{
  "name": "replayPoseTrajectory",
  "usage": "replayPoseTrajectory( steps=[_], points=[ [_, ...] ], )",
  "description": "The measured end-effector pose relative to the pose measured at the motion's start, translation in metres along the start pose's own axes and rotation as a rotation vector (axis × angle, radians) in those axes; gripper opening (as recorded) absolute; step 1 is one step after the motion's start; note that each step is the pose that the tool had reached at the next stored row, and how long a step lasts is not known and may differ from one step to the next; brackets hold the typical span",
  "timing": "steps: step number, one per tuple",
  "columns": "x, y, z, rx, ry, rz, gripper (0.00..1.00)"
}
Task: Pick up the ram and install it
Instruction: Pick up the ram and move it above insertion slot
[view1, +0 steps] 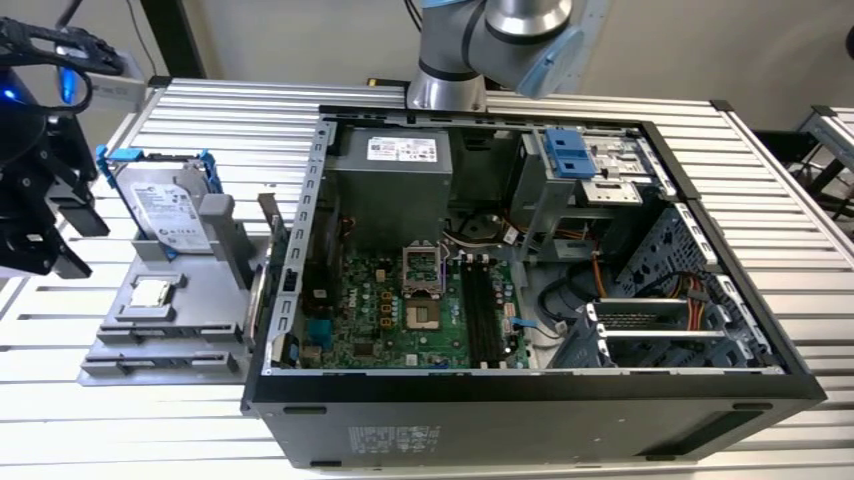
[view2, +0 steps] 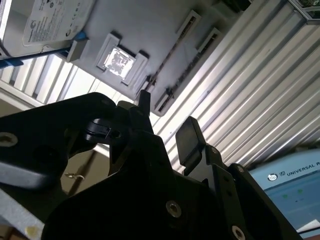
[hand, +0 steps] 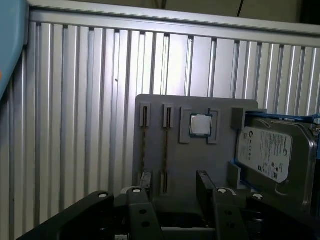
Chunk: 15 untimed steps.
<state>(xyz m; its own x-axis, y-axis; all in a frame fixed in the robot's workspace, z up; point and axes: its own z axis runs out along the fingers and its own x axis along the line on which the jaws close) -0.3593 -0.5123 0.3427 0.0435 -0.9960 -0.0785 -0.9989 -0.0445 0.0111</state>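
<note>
The black two-fingered gripper (hand: 174, 180) hangs near the flat grey plastic holder (hand: 220, 156), jaws apart and empty. The ram (hand: 166, 145), a thin stick seen edge-on, stands in the holder's slot. Beyond sit a small square silver processor (hand: 200, 125) and a silver hard drive (hand: 267, 150).

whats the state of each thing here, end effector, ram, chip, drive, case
end effector, open, empty, above the tray
ram, looks to sit on edge in a tray slot, not held
processor chip, lying flat in its tray pocket
hard drive, propped at a tilt on the tray
computer case, side panel off, inside exposed
</note>
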Motion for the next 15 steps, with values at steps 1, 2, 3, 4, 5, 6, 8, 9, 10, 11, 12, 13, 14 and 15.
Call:
replayPoseTrajectory(
  steps=[1,2,3,4,5,6,8,9,10,11,12,13,14,15],
  points=[
    [0.0001,0.0000,0.0012,0.0001,-0.0001,0.001,1.00],
    [0.0002,0.0000,0.0024,0.0001,0.0000,0.002,1.00],
    [0.0003,0.0000,0.0035,0.0003,-0.0001,0.002,1.00],
    [0.0004,0.0000,0.0045,0.0003,-0.0001,0.003,1.00],
    [0.0004,0.0000,0.0056,0.0004,-0.0001,0.004,1.00],
    [0.0005,-0.0001,0.0067,0.0005,-0.0001,0.005,1.00],
    [0.0007,-0.0001,0.0087,0.0005,-0.0001,0.007,1.00],
    [0.0008,-0.0001,0.0097,0.0007,-0.0001,0.008,1.00],
    [0.0008,-0.0001,0.0108,0.0006,-0.0001,0.009,1.00],
    [0.0009,-0.0001,0.0117,0.0007,-0.0001,0.009,1.00],
    [0.0010,-0.0001,0.0127,0.0008,-0.0001,0.010,1.00],
    [0.0011,-0.0002,0.0136,0.0008,-0.0001,0.011,1.00],
    [0.0011,-0.0001,0.0146,0.0008,-0.0001,0.012,1.00],
    [0.0012,-0.0002,0.0156,0.0009,-0.0001,0.012,1.00]
  ],
)
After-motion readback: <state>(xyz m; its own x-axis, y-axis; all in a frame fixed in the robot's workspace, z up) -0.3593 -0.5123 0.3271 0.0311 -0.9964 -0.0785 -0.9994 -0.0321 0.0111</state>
